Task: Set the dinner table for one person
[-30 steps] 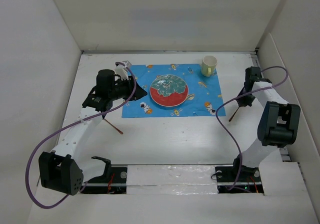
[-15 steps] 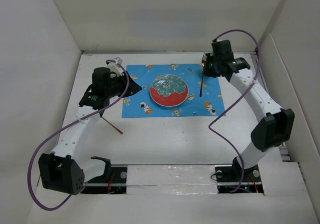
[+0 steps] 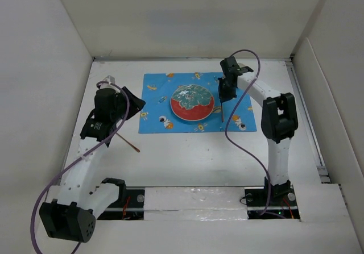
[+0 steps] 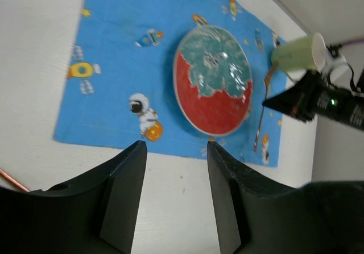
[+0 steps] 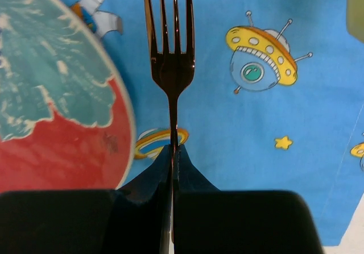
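We pinch the fork (image 5: 170, 66) tight in our right gripper (image 5: 172, 152). Our left gripper (image 4: 175, 147) hangs open, empty, over the dinner table (image 3: 193, 152).

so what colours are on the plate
The plate is part red, part teal-green with whitish streaks; the left wrist view shows it best.

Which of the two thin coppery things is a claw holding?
The fork, pinched in the right claw over the blue placemat, next to the plate. The other coppery piece lies loose on the white table, left of the placemat.
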Controlling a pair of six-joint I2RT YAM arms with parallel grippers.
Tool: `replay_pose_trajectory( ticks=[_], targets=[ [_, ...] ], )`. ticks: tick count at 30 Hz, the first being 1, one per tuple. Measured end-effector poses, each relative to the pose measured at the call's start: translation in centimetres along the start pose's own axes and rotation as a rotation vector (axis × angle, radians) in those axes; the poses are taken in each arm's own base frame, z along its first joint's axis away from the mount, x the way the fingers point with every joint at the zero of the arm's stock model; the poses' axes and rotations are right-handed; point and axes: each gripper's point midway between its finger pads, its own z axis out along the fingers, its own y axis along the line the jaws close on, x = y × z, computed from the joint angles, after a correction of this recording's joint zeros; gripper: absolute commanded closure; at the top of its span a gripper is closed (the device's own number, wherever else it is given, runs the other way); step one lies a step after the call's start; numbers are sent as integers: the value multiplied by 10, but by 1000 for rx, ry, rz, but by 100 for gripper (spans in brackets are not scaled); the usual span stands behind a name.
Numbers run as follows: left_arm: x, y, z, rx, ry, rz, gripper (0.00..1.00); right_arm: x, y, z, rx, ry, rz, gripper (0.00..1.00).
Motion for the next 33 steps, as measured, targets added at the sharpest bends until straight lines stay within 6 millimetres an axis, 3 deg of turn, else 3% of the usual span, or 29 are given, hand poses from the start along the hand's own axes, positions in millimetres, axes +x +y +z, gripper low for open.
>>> replay_pose_trajectory(
  ticks=[3, 5, 8, 10, 11, 13, 14, 15, 16, 19, 21, 24, 27, 29, 30, 31, 33],
  targets=[
    [-12, 29, -3, -69, -37, -66, 55, -1, -6, 16, 11, 21, -6, 100],
    [-15, 68, -1, -155, -39, -135, 55, -2, -8, 26, 13, 31, -7, 100],
    [-6, 127, -2, -313, 14, -235, 56, 3, -12, 38, 17, 57, -2, 100],
    [1, 155, -3, -402, 56, -281, 56, 5, -14, 44, 19, 68, -1, 99],
    [6, 166, -4, -440, 80, -295, 56, 4, -14, 46, 18, 69, 0, 90],
    [22, 181, -10, -523, 137, -309, 55, 0, -12, 44, 14, 60, 6, 72],
    [22, 182, -10, -526, 139, -310, 55, -2, -11, 43, 10, 54, 7, 72],
    [24, 184, -13, -545, 142, -308, 49, -4, -10, 43, 7, 49, 8, 68],
    [23, 186, -15, -561, 138, -303, 47, -5, -6, 42, -1, 47, 11, 59],
    [22, 192, -20, -604, 125, -299, 45, -5, 4, 38, -33, 46, 21, 47],
    [23, 196, -22, -627, 121, -298, 45, -5, 12, 32, -51, 39, 18, 44],
    [23, 203, -21, -661, 117, -305, 45, -7, 26, 6, -92, 0, 17, 44],
    [25, 209, -16, -684, 124, -322, 47, -11, 52, -42, -166, -83, -8, 46],
    [29, 212, -10, -705, 136, -323, 47, -17, 71, -78, -228, -162, -33, 58],
    [32, 212, -6, -714, 144, -316, 48, -18, 79, -94, -257, -194, -45, 71],
    [35, 211, -2, -717, 153, -308, 48, -19, 89, -112, -293, -230, -60, 100],
    [41, 211, 6, -728, 173, -298, 51, -20, 101, -139, -353, -276, -74, 100]
  ],
)
